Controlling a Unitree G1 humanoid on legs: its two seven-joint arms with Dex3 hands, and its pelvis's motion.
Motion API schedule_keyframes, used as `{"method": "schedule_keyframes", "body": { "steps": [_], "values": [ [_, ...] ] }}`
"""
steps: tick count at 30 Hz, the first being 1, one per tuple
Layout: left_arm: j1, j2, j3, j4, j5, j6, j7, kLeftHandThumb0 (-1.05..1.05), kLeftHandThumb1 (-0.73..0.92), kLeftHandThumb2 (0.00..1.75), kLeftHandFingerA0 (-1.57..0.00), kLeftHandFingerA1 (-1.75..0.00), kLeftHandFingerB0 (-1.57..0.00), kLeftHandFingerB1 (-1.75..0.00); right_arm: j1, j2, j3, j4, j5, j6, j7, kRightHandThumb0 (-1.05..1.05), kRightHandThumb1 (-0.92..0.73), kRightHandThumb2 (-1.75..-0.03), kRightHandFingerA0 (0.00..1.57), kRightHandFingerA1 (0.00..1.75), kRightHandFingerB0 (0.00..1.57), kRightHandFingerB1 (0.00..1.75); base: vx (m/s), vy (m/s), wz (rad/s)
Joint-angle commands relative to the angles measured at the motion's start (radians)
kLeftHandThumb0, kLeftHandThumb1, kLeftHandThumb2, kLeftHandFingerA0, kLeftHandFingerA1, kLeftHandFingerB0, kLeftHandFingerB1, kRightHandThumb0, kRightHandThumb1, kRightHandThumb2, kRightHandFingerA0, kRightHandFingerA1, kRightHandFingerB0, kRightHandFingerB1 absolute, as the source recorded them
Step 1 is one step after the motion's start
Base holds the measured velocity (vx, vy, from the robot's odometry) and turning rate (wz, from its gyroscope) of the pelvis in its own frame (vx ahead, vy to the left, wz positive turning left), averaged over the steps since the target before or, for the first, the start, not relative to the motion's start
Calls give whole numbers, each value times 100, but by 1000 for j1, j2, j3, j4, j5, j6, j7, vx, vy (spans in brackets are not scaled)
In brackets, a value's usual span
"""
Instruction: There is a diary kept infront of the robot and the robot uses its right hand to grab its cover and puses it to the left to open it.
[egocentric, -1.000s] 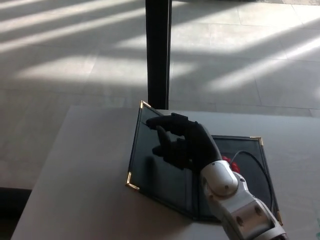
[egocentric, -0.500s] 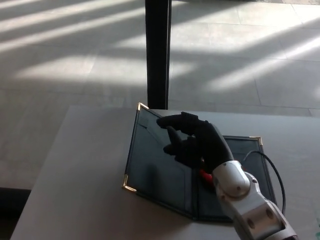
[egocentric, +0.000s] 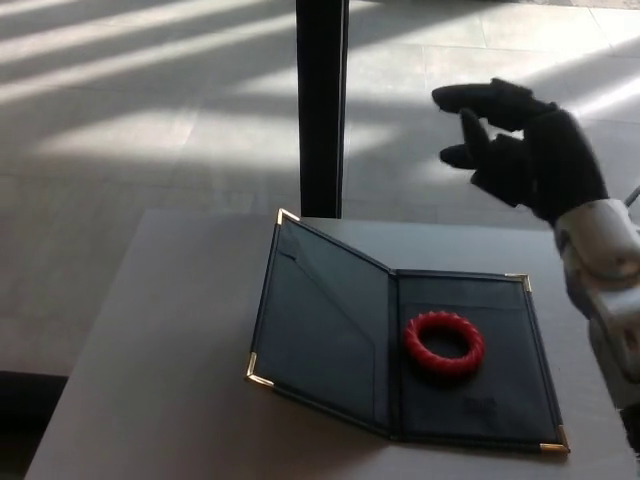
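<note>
A dark diary (egocentric: 330, 330) with gold corner tips lies open on the grey table (egocentric: 170, 350). Its cover leans out to the left, slightly raised off the table, and its right half lies flat. On that right half rests a red ridged ring (egocentric: 444, 343). My right hand (egocentric: 525, 150) hangs in the air above and behind the diary's right side, well clear of it, fingers apart and holding nothing. My left hand does not show.
A black post (egocentric: 321, 105) stands just behind the table's far edge, close to the diary's top left corner. Beyond it is sunlit tiled floor. The table's left edge runs down the left of the picture.
My right hand has moved up and to the right. The cover stays open to the left, and the red ring now shows fully.
</note>
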Motion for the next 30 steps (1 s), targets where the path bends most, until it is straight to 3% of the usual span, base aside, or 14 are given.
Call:
{"method": "schedule_keyframes", "body": {
  "steps": [1, 2, 3, 4, 9, 13, 21, 22, 23, 24, 26, 27, 29, 30],
  "values": [
    [21, 12, 11, 2, -5, -13, -2, -105, 92, 118, -24, -167, -14, -135, -24, -116, -119, -67, 63, 112, 56, -75, -92, -68, 61, 56, 46, 49, 0, 0, 0],
    [22, 10, 12, 1, -5, -13, 2, -105, 92, 115, -30, -167, -20, -142, -10, -148, -165, -76, 83, 123, 62, -72, -91, -67, 63, 55, 48, 50, 0, 0, 0],
    [22, 9, 15, 1, -7, -13, 8, -95, 69, 153, -47, -123, 0, -89, 18, -196, -231, -75, 107, 119, 74, -72, -92, -67, 60, 55, 46, 49, 0, 0, 0],
    [25, 9, 19, 4, -11, -11, 6, -105, 92, 117, -27, -171, -15, -136, 43, -229, -267, -66, 117, 107, 90, -71, -92, -67, 61, 56, 47, 50, 0, 0, 0],
    [35, 5, 29, -5, -19, -10, 8, -105, 92, 114, -31, -172, -18, -140, 192, -326, -458, -35, 150, 84, 88, -68, -88, -66, 62, 60, 51, 52, 0, 0, 0],
    [42, 4, 22, 5, -10, -17, -4, -105, 92, 117, -27, -163, -16, -132, 323, -369, -558, -37, 152, 74, 89, -69, -91, -68, 55, 58, 42, 49, 0, 0, 0],
    [41, -2, 34, 3, -19, -11, 8, -105, 92, 117, -27, -169, -15, -136, 497, -392, -809, 23, 211, 9, 59, -89, -86, -67, 78, 75, 66, 63, 0, 0, 0],
    [41, 4, 36, 1, -21, -7, 6, -105, 92, 119, -25, -170, -14, -136, 523, -405, -834, 59, 204, 4, 52, -87, -69, -120, 80, 77, 66, 69, 0, 0, 0],
    [41, 6, 36, 0, -21, -6, 6, -105, 92, 117, -25, -169, -15, -136, 538, -404, -845, 53, 205, 11, 47, -88, -86, -66, 83, 77, 72, 67, 0, 0, 0],
    [43, 6, 36, -2, -20, -7, 2, -105, 92, 118, -22, -168, -13, -135, 564, -400, -873, 49, 218, 13, 45, -84, -59, -98, 83, 81, 71, 73, 0, 0, 0],
    [41, 5, 38, -3, -21, -8, 2, -105, 92, 115, -26, -170, -16, -137, 569, -403, -882, 65, 226, 6, 39, -73, -62, -112, 88, 84, 79, 77, 0, 0, 0],
    [42, 6, 38, -1, -19, -10, -3, -105, 92, 118, -21, -163, -12, -131, 597, -400, -905, 74, 228, -1, 33, -84, -79, -64, 92, 81, 79, 72, 0, 0, 0],
    [46, 6, 37, 1, -17, -12, -11, -105, 92, 118, -21, -163, -12, -131, 619, -399, -919, 81, 234, -8, 30, -84, -79, -64, 92, 81, 79, 72, 0, 0, 0],
    [44, 5, 42, 2, -20, -14, -1, -105, 92, 118, -24, -166, -13, -132, 678, -384, -942, 71, 247, -13, 54, -86, -83, -64, 82, 85, 71, 77, 0, 0, 0]
  ]
}}
